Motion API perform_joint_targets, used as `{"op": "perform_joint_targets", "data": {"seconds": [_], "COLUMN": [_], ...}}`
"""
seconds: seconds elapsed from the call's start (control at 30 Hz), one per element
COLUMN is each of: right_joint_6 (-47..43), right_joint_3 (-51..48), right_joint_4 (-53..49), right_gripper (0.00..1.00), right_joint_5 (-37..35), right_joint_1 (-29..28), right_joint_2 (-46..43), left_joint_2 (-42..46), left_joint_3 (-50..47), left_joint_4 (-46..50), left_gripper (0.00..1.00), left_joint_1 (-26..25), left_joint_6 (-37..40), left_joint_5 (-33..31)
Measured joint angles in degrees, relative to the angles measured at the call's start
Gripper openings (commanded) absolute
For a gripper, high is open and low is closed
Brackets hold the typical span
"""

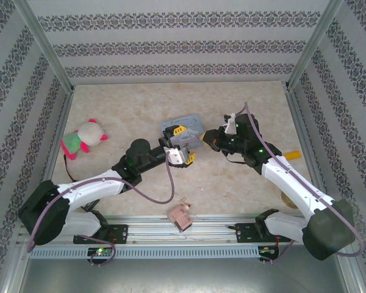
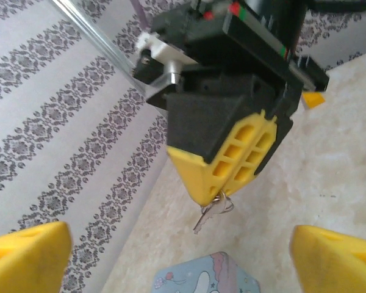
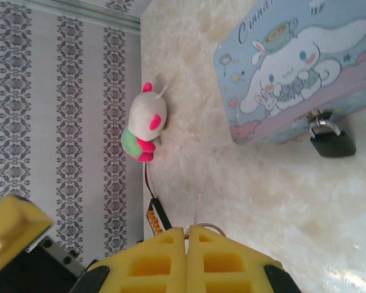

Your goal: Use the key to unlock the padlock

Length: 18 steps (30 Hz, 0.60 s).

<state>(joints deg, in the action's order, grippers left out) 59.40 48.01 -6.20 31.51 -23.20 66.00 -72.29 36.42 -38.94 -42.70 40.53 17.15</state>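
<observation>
The small black padlock with its silvery shackle hangs from the hasp of the blue cartoon tin, resting on the table. My right gripper is shut on the key, whose thin blade and ring stick out past the yellow fingertips, well short of the padlock. From the left wrist camera, the right gripper hangs above the tin with the key dangling from it. My left gripper is open wide and holds nothing. From above, the left gripper and the right gripper face each other over the front part of the tin.
A white, pink and green plush toy lies at the left by the patterned wall. A pink blocky object sits at the near table edge. A yellow piece lies to the right behind the right arm.
</observation>
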Motion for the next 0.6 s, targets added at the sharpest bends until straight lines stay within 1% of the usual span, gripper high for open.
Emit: {"op": "perform_joint_targets", "data": {"seconds": [0.1,0.13,0.2,0.3,0.37,0.47,0.53,0.6], "right_joint_6": [-2.0,-2.8,-3.8,-4.7,-5.5,-6.4,-7.0,-7.1], "right_joint_3": [-1.5,-2.3,-3.8,-6.0,-7.2,-7.7,-7.7,-7.7], "right_joint_4": [3.5,4.9,7.8,13.2,16.7,21.1,24.0,26.4], "right_gripper": [0.0,0.0,0.0,0.0,0.0,0.0,0.0,0.0], "right_joint_5": [1.2,1.7,3.0,5.8,7.7,10.1,11.6,12.7], "right_joint_1": [1.2,1.6,2.5,4.1,4.9,5.1,5.1,5.1], "right_joint_2": [-0.7,-1.1,-1.7,-1.7,-1.7,-1.2,-0.6,-0.2], "left_joint_2": [2.7,3.1,3.0,1.7,0.0,-1.7,-2.3,-2.3], "left_joint_3": [0.9,2.2,5.6,11.7,14.6,15.5,15.5,15.5], "left_joint_4": [4.4,7.0,11.9,17.2,18.1,18.6,20.5,22.5], "left_gripper": [0.99,0.99,0.99,0.99,0.99,0.99,0.99,0.99], "left_joint_1": [0.4,1.0,3.2,9.3,13.8,18.4,19.2,19.2], "left_joint_6": [-8.3,-12.2,-20.1,-34.8,-44.7,-56.4,-60.8,-63.3], "left_joint_5": [-0.5,0.0,1.1,5.6,9.3,12.3,12.9,13.4]}}
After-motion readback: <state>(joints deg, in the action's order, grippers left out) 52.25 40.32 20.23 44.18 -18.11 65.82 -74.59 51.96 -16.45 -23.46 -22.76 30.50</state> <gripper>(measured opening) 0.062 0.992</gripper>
